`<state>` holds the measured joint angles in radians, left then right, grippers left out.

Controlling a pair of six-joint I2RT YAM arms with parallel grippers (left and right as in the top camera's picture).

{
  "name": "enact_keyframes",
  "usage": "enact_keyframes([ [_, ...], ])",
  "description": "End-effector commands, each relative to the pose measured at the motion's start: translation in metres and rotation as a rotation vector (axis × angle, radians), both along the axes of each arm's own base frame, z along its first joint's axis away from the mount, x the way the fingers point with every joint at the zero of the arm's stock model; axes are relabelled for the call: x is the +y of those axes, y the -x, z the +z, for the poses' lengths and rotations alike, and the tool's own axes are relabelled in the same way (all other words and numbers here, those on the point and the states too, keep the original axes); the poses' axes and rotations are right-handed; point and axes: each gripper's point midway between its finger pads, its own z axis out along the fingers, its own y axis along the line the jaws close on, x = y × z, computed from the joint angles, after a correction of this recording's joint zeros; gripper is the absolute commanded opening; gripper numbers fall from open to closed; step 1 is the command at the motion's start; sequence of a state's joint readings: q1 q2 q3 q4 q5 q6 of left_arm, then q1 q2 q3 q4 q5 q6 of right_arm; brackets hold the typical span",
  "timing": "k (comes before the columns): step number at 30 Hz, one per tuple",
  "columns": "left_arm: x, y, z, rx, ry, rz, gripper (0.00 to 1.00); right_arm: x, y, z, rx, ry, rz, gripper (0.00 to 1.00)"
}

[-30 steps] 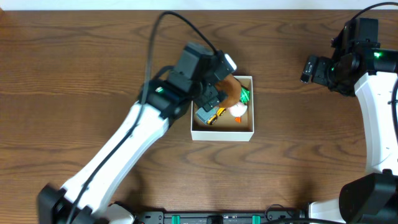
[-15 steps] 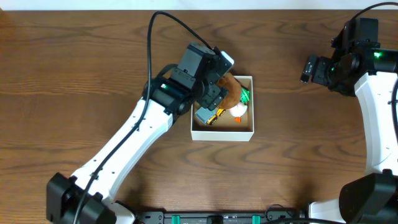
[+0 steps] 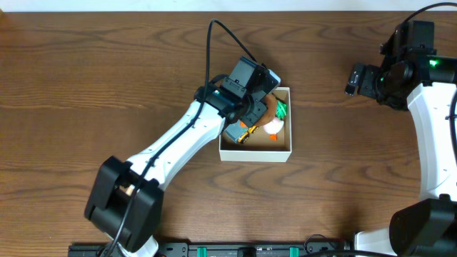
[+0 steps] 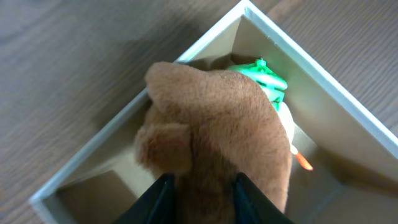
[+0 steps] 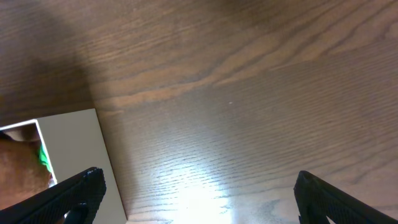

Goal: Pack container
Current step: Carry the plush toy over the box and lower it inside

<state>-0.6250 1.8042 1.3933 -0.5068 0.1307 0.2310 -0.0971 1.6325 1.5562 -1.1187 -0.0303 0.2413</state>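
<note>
The container point(image 3: 255, 155), a small white-walled box, sits mid-table with several toys inside. A brown plush toy point(image 3: 266, 107) fills its upper left corner. My left gripper point(image 3: 251, 114) reaches down into that corner. In the left wrist view its dark fingers point(image 4: 158, 196) press both sides of the brown plush point(image 4: 217, 118), so the left gripper point(image 4: 202, 183) is shut on it. A green toy point(image 4: 268, 76) lies behind the plush against the white wall point(image 4: 311, 81). My right gripper point(image 5: 199, 186) hangs open over bare wood, far right of the box point(image 5: 68, 155).
Also in the box are a white and orange toy point(image 3: 273, 128) and a yellow vehicle toy point(image 3: 245, 134). The left arm point(image 3: 171, 146) stretches diagonally from the front left. The right arm point(image 3: 428, 114) stands along the right edge. Brown wood table point(image 3: 107, 71) surrounds the box.
My left gripper has shifted right over the box's corner and closed from wide open onto the brown plush. The right arm has not moved.
</note>
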Motion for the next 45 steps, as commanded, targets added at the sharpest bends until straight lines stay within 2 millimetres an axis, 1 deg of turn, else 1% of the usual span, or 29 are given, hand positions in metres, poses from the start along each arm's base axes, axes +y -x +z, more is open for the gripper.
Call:
enact_keyframes([
  [1,-0.002,0.001,-0.031,0.065,-0.032,0.017,0.25,0.000,0.000,-0.002,0.007,0.000,0.011,0.99],
  [6,0.003,0.007,-0.084,0.167,-0.103,0.024,0.25,0.000,0.000,-0.002,0.007,0.000,0.011,0.99],
  [7,0.004,0.008,-0.092,0.183,-0.115,0.025,0.25,0.000,0.000,-0.003,0.008,0.000,0.011,0.99],
  [9,0.005,0.009,-0.101,0.199,-0.127,0.025,0.25,0.000,0.001,-0.003,0.011,-0.001,0.011,0.99],
  [12,0.004,0.008,-0.104,0.197,-0.126,0.024,0.25,0.000,0.001,-0.003,0.011,-0.001,0.011,0.99],
  [16,0.002,0.000,-0.101,0.169,-0.109,0.033,0.25,0.000,0.001,-0.003,0.010,-0.001,0.011,0.99],
  [19,0.009,-0.007,-0.101,0.162,-0.111,0.060,0.25,0.000,0.001,-0.003,0.011,-0.001,0.011,0.99],
  [22,0.021,-0.012,-0.102,0.188,-0.101,0.135,0.25,0.000,0.001,-0.003,0.011,-0.001,0.011,0.99],
  [24,0.029,-0.010,-0.104,0.215,-0.106,0.169,0.25,0.000,0.001,-0.003,0.011,-0.001,0.011,0.99],
  [27,0.040,-0.001,-0.109,0.263,-0.142,0.178,0.25,0.000,0.001,-0.003,0.011,-0.001,0.011,0.99],
  [29,0.041,0.002,-0.109,0.273,-0.149,0.178,0.25,0.000,0.000,-0.003,0.010,-0.001,0.011,0.99],
  [30,0.041,0.002,-0.109,0.273,-0.149,0.178,0.30,0.000,0.000,-0.003,0.010,-0.001,0.011,0.99],
  [32,0.041,0.002,-0.108,0.271,-0.147,0.177,0.49,0.000,0.001,-0.003,0.011,-0.001,0.011,0.99],
  [34,0.041,0.001,-0.105,0.265,-0.143,0.178,0.53,0.000,0.001,-0.003,0.012,-0.001,0.011,0.99],
  [35,0.040,0.000,-0.103,0.260,-0.140,0.178,0.56,0.000,0.001,-0.003,0.013,-0.001,0.011,0.99],
  [37,0.040,-0.001,-0.094,0.243,-0.128,0.177,0.67,0.000,0.001,-0.003,0.013,-0.001,0.011,0.99],
  [38,0.040,-0.003,-0.088,0.227,-0.126,0.181,0.68,0.000,0.001,-0.003,0.013,-0.001,0.011,0.99],
  [40,0.042,-0.008,-0.072,0.182,-0.119,0.190,0.73,0.000,0.001,-0.003,0.013,-0.001,0.011,0.99],
  [41,0.041,-0.009,-0.060,0.157,-0.105,0.182,0.79,0.000,0.001,-0.003,0.013,-0.001,0.011,0.99],
  [42,0.040,-0.010,-0.046,0.126,-0.092,0.167,0.82,0.000,0.001,-0.003,0.013,-0.001,0.011,0.99],
  [45,0.040,-0.011,-0.010,0.054,-0.051,0.152,0.88,0.000,0.001,-0.003,0.013,-0.001,0.011,0.99],
])
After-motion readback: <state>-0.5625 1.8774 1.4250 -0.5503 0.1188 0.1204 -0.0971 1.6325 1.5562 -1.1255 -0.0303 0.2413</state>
